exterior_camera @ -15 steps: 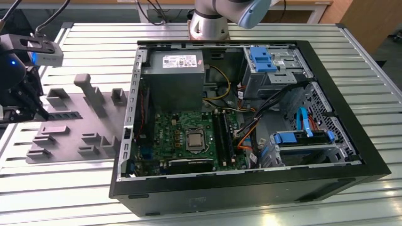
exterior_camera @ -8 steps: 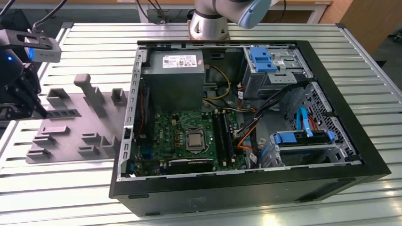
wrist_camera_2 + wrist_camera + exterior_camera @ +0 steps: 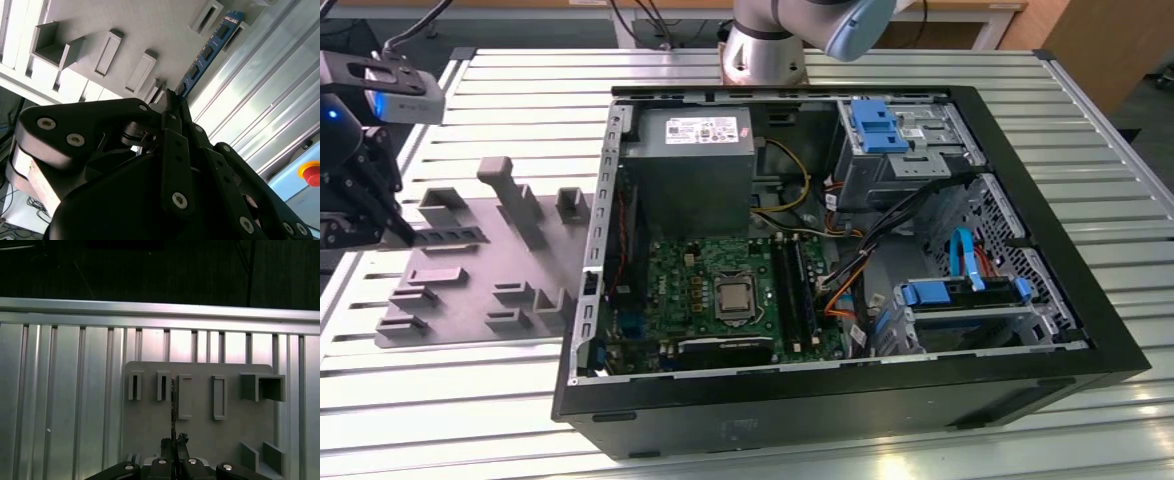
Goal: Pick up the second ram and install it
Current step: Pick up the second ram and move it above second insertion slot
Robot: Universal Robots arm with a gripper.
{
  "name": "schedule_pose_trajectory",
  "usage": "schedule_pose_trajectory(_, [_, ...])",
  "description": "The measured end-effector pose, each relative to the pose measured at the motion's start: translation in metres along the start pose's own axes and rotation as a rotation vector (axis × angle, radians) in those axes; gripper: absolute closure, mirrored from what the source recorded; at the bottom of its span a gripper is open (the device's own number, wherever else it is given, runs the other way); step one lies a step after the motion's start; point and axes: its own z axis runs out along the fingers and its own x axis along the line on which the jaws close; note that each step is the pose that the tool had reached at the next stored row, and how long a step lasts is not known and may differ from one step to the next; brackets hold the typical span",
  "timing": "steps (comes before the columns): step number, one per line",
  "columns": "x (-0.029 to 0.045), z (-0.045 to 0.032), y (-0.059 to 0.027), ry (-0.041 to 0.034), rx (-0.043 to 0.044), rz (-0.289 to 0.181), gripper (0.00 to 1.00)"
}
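One arm does the work here, and its gripper [image 3: 174,97] is at the grey fixture plate [image 3: 467,285], which lies on the table [image 3: 480,420] near the edge at the exterior view's left. The fingers [image 3: 183,439] look clenched on the near end of the second ram [image 3: 207,52]; the thin board sits between them with almost no gap on either side.

From the fingers the stick runs straight away, with its long axis level, crosswise to the down-pointing gripper. In the first wrist view it is seen from its narrow edge, as a thin dark line over the plate. Its far end reaches the row of small slotted blocks [image 3: 142,70] on the plate. I cannot tell if the stick is lifted free or rests in its holder.

The open computer case [image 3: 854,400] stands well apart, toward the table's middle, with the motherboard [image 3: 707,270] and its long black slots [image 3: 790,285] inside.
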Motion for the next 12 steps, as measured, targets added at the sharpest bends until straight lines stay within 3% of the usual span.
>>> schedule_pose_trajectory(12, [-0.0012, -0.0119, 0.0005, 0.0000, 0.0000, 0.000, 0.86])
